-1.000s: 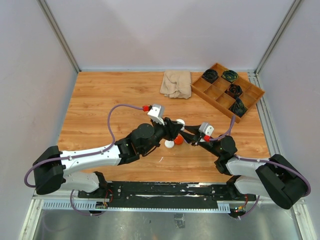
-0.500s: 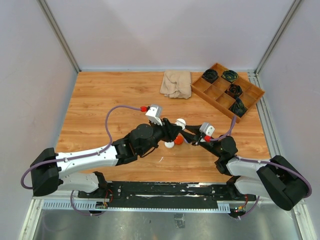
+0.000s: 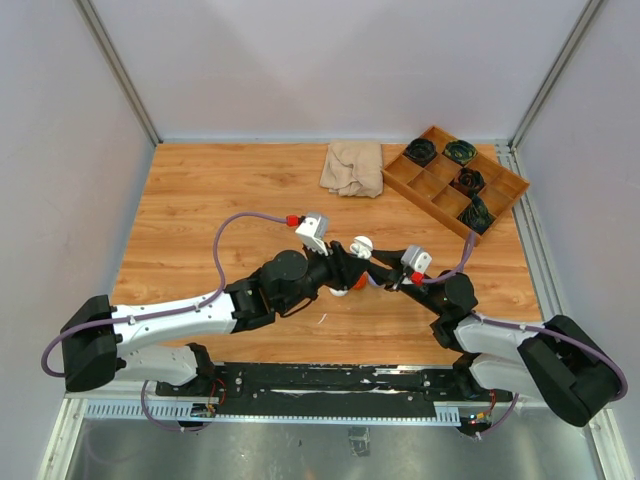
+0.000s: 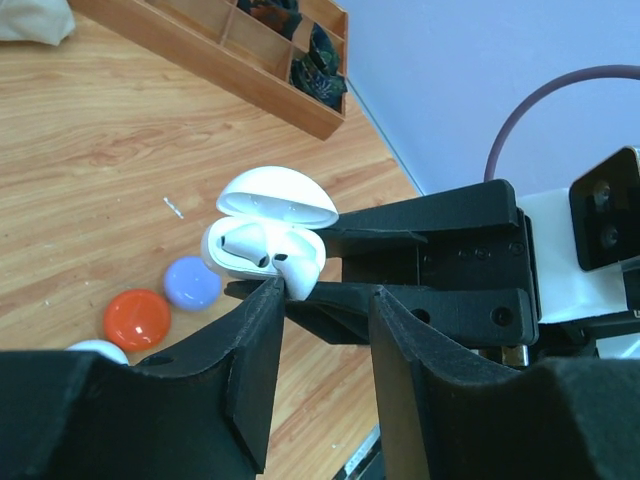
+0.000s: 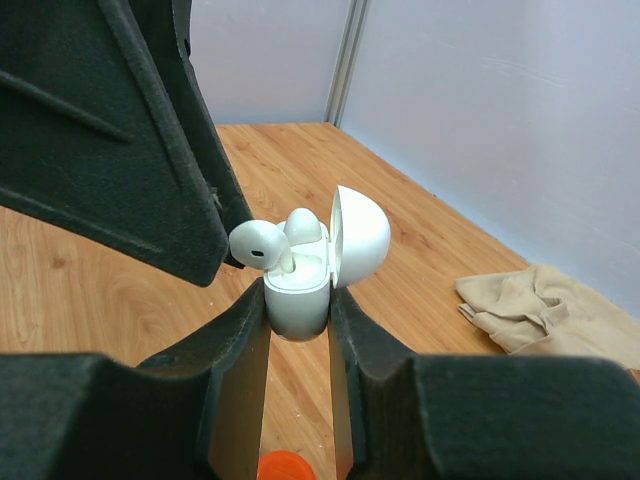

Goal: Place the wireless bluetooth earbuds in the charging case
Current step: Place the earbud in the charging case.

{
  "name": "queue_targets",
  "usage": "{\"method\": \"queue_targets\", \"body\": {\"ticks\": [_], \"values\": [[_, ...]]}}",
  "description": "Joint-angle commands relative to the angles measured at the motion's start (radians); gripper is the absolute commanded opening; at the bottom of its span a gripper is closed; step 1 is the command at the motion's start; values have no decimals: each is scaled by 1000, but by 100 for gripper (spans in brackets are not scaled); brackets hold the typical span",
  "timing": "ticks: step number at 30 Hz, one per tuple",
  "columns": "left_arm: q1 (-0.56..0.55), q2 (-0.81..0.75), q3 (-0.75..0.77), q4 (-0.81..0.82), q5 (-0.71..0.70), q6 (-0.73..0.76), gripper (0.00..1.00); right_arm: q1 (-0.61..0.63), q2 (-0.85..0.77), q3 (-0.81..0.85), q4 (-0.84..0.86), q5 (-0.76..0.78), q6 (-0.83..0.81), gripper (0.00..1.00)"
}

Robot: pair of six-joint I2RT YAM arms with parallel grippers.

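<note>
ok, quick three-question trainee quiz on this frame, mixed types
1. True or false: the lid of the charging case is shut.
2. Which hand grips the case?
3. How many earbuds show at the case? A none, B two, C four.
Key: 1 false; 2 the right hand; 3 B.

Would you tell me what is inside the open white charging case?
Two white earbuds: one sits low, the other rides higher over the rim. Only the low one's stem is hidden within the charging case.
</note>
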Motion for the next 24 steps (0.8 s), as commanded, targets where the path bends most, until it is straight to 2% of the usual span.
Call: {"method": "queue_targets", "body": {"ticks": [1, 17, 24], "values": [[-17, -6, 23, 4, 11, -2, 45, 25, -16, -9, 13, 8, -20, 1], [-23, 38, 95, -33, 26, 7, 47, 24, 11, -2, 22, -4, -14, 1], [-23, 10, 115, -114, -5, 39, 54, 25, 5, -3, 14, -13, -14, 1]]}}
